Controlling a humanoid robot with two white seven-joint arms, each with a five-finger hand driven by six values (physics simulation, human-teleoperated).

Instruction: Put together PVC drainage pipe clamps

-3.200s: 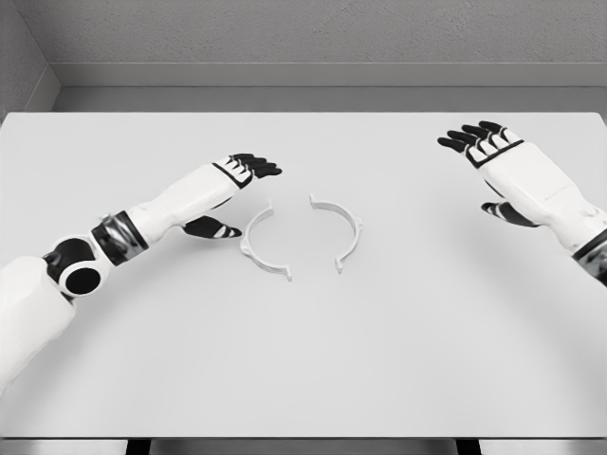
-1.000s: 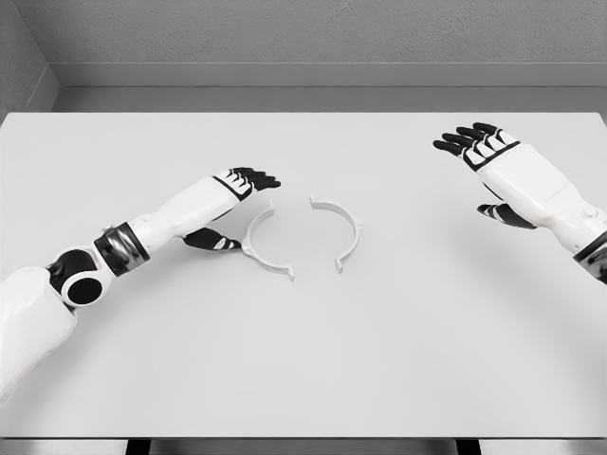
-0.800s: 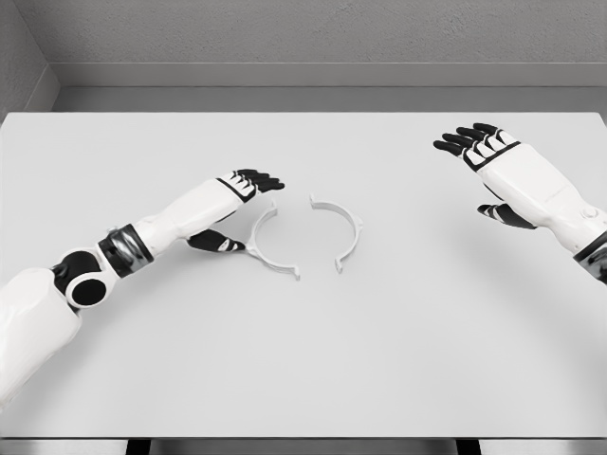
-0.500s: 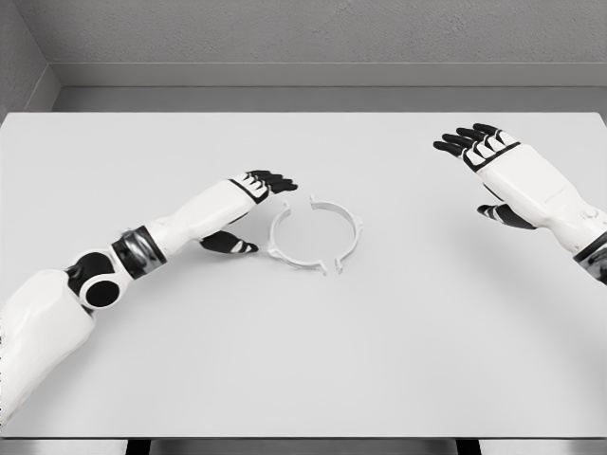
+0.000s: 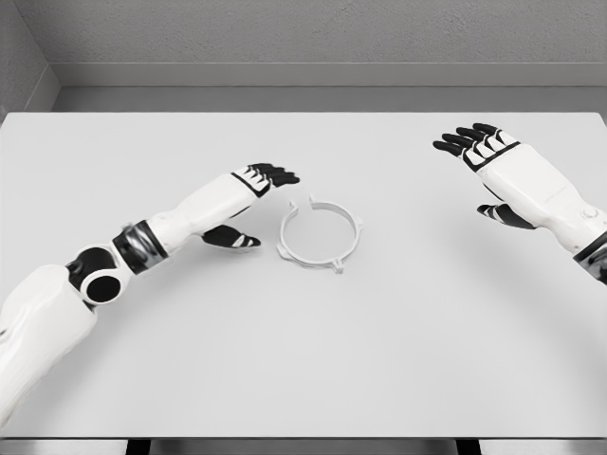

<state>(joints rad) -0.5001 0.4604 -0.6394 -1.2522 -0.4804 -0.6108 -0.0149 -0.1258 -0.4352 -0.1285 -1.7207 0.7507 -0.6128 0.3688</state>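
Two white half-ring clamp pieces lie together on the white table (image 5: 303, 360), forming a nearly closed ring with a gap at the top. The left clamp half (image 5: 287, 237) meets the right clamp half (image 5: 353, 230) only at the small tabs at the bottom. My left hand (image 5: 254, 199) sits just left of the ring, fingers stretched out flat and thumb low beside the left half, holding nothing. My right hand (image 5: 482, 156) hovers far to the right, fingers spread, well apart from the ring.
A grey wall and ledge (image 5: 322, 74) run along the table's far edge. The table's near edge (image 5: 303, 439) shows at the bottom of the head view.
My left hand has slid to the right, pushing the left clamp half across the table until it met the right half. The right hand has stayed put.
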